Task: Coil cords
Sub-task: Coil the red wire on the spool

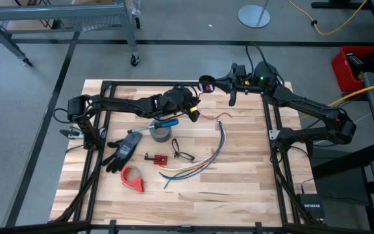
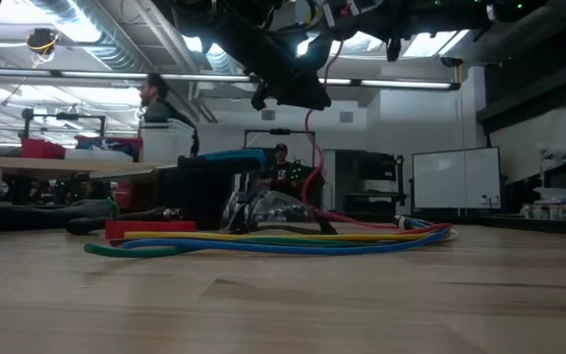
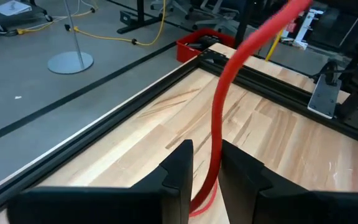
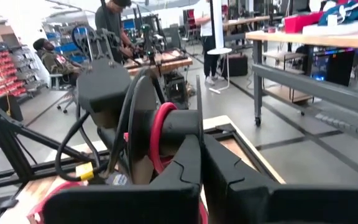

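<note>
The left end effector point(image 1: 193, 112) is hovering over the upper middle of the bench point(image 1: 239, 182) in the high view, its fingers point(image 3: 179, 168) standing slightly apart with the red wire point(image 3: 219, 118) running through the gap between them; whether they are pinching it I cannot tell. From there the wire is trailing down to the bench, lying just right of centre in the high view point(image 1: 216, 117), and in the low view it is hanging as a thin red line from the arms at the top of the frame point(image 2: 311, 167). The right end effector point(image 1: 208, 84) is sitting at the upper centre of the high view, just above the left one, its fingers point(image 4: 188, 168) clenched on a black spool with the red wire wound on it. Lower on the bench are lying a tape roll point(image 1: 160, 132), a glove point(image 1: 123, 151) and a multicoloured wire bundle point(image 1: 203, 162), well apart from both end effectors
</note>
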`<act>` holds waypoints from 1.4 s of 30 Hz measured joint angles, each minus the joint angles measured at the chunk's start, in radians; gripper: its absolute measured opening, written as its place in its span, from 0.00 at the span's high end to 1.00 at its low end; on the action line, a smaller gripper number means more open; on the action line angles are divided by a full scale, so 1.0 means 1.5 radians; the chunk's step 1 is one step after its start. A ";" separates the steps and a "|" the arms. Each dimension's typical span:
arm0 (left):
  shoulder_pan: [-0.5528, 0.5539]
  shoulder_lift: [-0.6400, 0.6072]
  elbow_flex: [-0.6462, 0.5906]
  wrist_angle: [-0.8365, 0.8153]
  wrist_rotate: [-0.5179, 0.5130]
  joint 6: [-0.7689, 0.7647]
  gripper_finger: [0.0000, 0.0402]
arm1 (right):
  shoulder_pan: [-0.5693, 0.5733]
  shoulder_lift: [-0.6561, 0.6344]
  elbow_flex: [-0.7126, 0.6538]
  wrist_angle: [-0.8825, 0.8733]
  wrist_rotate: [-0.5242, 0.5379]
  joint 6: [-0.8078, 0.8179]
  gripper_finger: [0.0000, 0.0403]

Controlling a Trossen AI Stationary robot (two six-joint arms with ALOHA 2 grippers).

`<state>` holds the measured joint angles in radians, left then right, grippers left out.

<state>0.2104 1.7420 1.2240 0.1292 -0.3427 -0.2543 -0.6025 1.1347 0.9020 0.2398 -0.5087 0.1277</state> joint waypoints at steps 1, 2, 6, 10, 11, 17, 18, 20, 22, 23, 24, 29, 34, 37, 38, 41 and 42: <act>0.000 0.000 0.000 0.000 0.000 0.000 0.84 | 0.000 0.000 0.000 0.004 0.000 0.000 1.00; 0.000 0.000 0.000 0.000 0.000 0.000 0.84 | 0.000 0.000 0.000 0.005 0.000 0.001 1.00; 0.000 0.000 0.000 -0.009 0.000 0.000 0.84 | 0.000 -0.003 0.000 0.002 0.000 0.001 1.00; 0.000 0.000 0.000 -0.029 0.000 0.000 0.86 | 0.000 -0.020 0.000 -0.002 0.000 0.000 1.00; 0.000 0.000 -0.001 -0.026 0.000 0.000 0.88 | 0.000 -0.025 0.000 -0.005 0.000 0.000 1.00; 0.000 0.000 -0.003 -0.022 0.001 0.001 0.99 | 0.000 -0.049 0.000 -0.035 0.000 -0.004 1.00; 0.000 0.000 -0.003 -0.023 0.001 0.001 0.98 | 0.000 -0.052 0.000 -0.046 0.000 -0.005 1.00; 0.000 0.000 -0.004 -0.025 0.001 0.003 0.98 | 0.000 -0.055 0.000 -0.067 0.000 -0.016 1.00; 0.000 0.000 -0.005 -0.027 0.000 0.003 0.99 | 0.000 -0.055 0.000 -0.089 0.000 -0.019 1.00; 0.000 0.000 -0.005 -0.027 0.000 0.003 0.99 | 0.000 -0.055 0.000 -0.101 0.000 -0.020 1.00; 0.000 0.000 -0.005 -0.027 0.000 0.003 0.99 | 0.000 -0.055 0.000 -0.112 0.000 -0.021 1.00; 0.006 0.000 -0.005 -0.029 -0.001 0.003 0.99 | 0.000 -0.056 0.000 -0.165 0.000 -0.036 1.00; 0.022 0.000 -0.005 -0.031 0.000 0.002 1.00 | 0.000 -0.056 0.000 -0.241 -0.006 -0.055 1.00; 0.031 0.000 -0.005 -0.030 0.000 -0.002 1.00 | 0.000 -0.056 0.000 -0.291 0.006 -0.074 1.00; 0.033 0.000 -0.005 -0.030 0.000 -0.003 1.00 | 0.000 -0.056 0.000 -0.308 0.015 -0.080 1.00; 0.036 0.000 -0.005 -0.030 0.000 -0.003 1.00 | 0.000 -0.056 0.000 -0.343 0.046 -0.094 1.00; 0.037 0.000 -0.005 -0.030 0.000 -0.003 1.00 | 0.000 -0.056 0.000 -0.352 0.059 -0.101 1.00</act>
<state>0.2654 1.7420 1.2171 0.0849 -0.3428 -0.2588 -0.6029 1.0508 0.9024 -0.2888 -0.4205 -0.0234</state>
